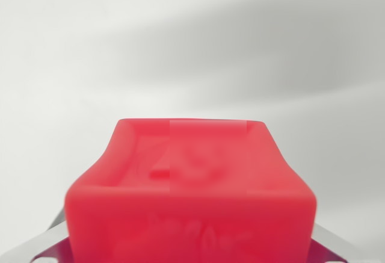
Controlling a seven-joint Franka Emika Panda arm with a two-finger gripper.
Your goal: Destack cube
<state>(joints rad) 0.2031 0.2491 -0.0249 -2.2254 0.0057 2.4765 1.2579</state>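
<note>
Wrist view shows the red cube (189,194) filling the space directly below my claw, whose opening and hold I cannot tell, so I keep centred and lift straight up without tilt.

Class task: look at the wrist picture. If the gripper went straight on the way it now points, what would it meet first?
The red cube. It fills the lower middle of the view, right ahead of the gripper, whose metal parts show at both bottom corners. Depth is unclear; it may already be touching. Beyond the cube only a plain grey surface shows.
</note>
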